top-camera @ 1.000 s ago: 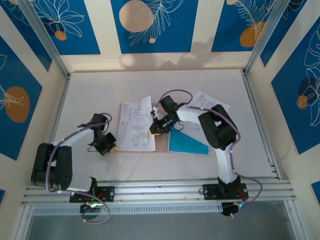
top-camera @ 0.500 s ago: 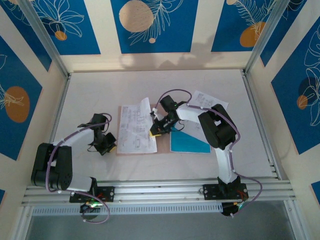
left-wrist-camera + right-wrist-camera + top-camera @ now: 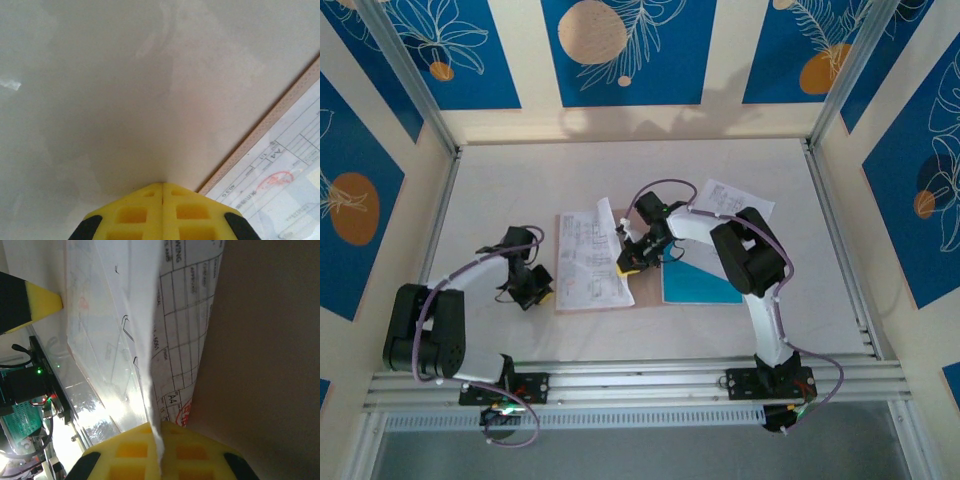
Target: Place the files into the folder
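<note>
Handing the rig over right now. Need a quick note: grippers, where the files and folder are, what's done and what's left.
Left gripper: shut, empty, tips low at the table beside the folder, off its left edge.
Right gripper: shut on the right edge of a printed sheet, lifting that edge; the rest of the sheet lies over the folder.
Teal sheet: flat on the table, right of the folder.
Another white sheet: farther back, partly behind the right arm.
Done: nothing clearly inside the folder.
Left: held sheet, teal sheet and far sheet all go in.
</note>
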Robot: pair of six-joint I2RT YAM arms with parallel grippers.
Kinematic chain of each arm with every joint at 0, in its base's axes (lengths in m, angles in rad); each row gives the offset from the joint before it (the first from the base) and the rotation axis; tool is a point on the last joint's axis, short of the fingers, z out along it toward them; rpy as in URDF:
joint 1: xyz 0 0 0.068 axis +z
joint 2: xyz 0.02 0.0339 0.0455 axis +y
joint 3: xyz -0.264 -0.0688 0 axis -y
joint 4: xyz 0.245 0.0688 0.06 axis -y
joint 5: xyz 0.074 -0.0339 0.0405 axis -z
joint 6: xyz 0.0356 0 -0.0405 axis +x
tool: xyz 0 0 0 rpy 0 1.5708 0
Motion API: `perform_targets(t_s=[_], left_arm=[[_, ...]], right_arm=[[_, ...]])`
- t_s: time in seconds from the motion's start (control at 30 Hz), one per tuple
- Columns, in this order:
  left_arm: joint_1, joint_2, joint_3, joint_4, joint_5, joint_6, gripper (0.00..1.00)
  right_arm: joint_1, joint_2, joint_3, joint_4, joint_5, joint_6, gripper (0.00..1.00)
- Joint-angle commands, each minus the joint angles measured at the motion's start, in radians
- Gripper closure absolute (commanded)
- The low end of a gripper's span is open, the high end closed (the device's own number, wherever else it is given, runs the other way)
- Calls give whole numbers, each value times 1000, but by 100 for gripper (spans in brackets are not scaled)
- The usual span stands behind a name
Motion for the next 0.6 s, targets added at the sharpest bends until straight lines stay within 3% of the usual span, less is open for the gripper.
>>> perform_targets(t_s=[0.0,0.43,0.5,0.57], left_arm=[[-22,42,19,72,48,0,100],[-34,66,44,86,51,-1,100],[-37,58,51,76,44,-3,100],[-39,41,64,57,27,-1,100]], right_arm=[[4,28,52,-70,-5,-11,100],[-2,34,88,-113,15,11,100],[-2,25,80,-112,28,23,93],[-3,6,69,-115,47,40,78]])
